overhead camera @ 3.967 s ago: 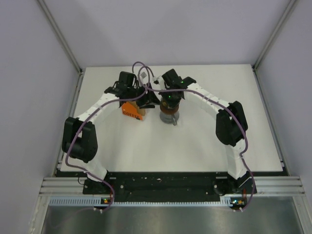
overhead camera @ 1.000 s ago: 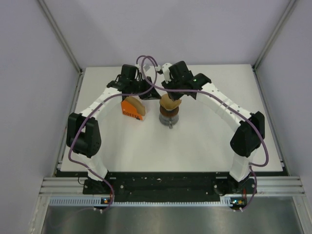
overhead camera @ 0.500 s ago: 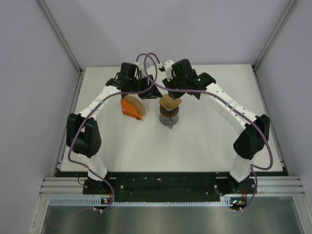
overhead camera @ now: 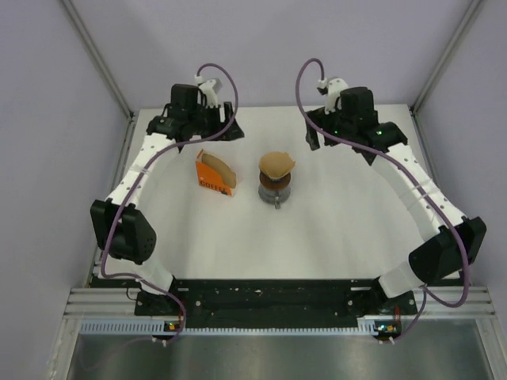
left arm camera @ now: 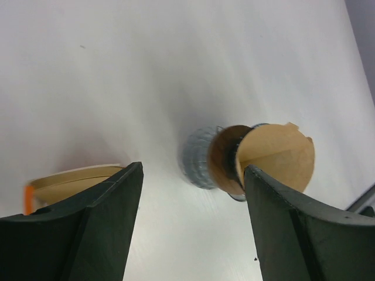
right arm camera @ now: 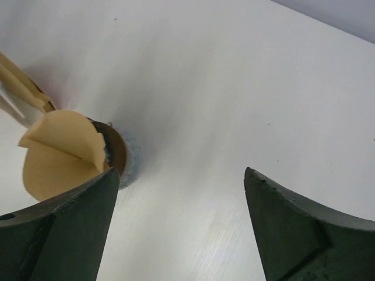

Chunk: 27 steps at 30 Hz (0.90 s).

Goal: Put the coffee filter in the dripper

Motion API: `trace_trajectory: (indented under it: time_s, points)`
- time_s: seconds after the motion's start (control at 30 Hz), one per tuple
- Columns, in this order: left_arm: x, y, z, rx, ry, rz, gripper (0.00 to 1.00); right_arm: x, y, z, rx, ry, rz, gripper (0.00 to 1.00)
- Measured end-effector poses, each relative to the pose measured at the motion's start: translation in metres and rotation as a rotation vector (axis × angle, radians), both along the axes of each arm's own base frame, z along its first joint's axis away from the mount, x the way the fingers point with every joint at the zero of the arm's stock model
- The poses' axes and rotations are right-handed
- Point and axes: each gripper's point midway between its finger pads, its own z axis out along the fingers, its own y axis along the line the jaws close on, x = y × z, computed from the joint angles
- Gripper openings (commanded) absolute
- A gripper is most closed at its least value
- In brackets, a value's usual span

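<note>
Inspection notes for you, operator:

1. Left gripper (left arm camera: 192,175): jaws wide apart, nothing betw. them. In the top view it hangs over the back of the table (overhead camera: 356,222), left of centre, just behind and above the orange pack.
2. Right gripper (right arm camera: 181,172): jaws also wide apart, nothing held. It's over the back of the table, right of centre, clear of the dripper stack, no contact.
3. Coffee filter (overhead camera: 277,165): tan paper cone, resting on top of the dripper (overhead camera: 275,182), near table centre. Neither gripper touches it. Left wrist cam shows it as a fan-shaped piece leaning out over one side of the dripper's rim. Right wrist cam shows one flap curled over the other. Its upper part stands proud of the rim. You can't tell from any view how deep the tip sits in the funnel.
4. Dripper: dark-brown ring, upright, seated on a clear grey cup (overhead camera: 275,194). The stack looks upright in the top view. A small part sticks out toward the arm bases at the cup's foot; too small to identify.
5. Orange pack (overhead camera: 214,180): just left of the stack, apart from it, with tan filters showing at its open top. Lettering is on the near face.
</note>
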Motion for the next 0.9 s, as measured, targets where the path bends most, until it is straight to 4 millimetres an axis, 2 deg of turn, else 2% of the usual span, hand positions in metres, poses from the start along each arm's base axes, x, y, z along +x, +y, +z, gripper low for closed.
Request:
trace_trajectory:
  time_s: [0.07, 0.17, 0.23, 0.4, 0.53, 0.67, 0.8, 0.9]
  points:
    - [0.008, 0.026, 0.01, 0.026, -0.042, 0.062, 0.8, 0.002, -0.023, -0.001, 0.025, -0.015, -0.059, 0.98]
    - [0.02, 0.07, 0.025, 0.057, -0.1, 0.179, 0.82, 0.003, -0.057, -0.006, 0.063, -0.037, -0.155, 0.99]
    - [0.024, 0.106, 0.032, 0.081, -0.136, 0.27, 0.85, 0.003, -0.08, -0.014, 0.094, -0.053, -0.22, 0.99]
    - [0.02, 0.196, 0.024, 0.181, -0.189, 0.51, 0.91, 0.003, -0.136, -0.043, 0.161, -0.056, -0.391, 0.99]
    - [0.007, 0.249, -0.001, 0.239, -0.193, 0.643, 0.91, 0.002, -0.168, -0.081, 0.198, -0.028, -0.504, 0.99]
    - [-0.01, 0.286, -0.044, 0.271, -0.163, 0.739, 0.91, -0.008, -0.171, -0.121, 0.198, -0.003, -0.526, 0.99]
    - [-0.028, 0.308, -0.094, 0.309, -0.114, 0.799, 0.92, -0.017, -0.171, -0.143, 0.206, -0.027, -0.521, 0.99]
    - [-0.04, 0.309, -0.122, 0.326, -0.092, 0.809, 0.93, -0.023, -0.171, -0.15, 0.222, -0.084, -0.515, 0.99]
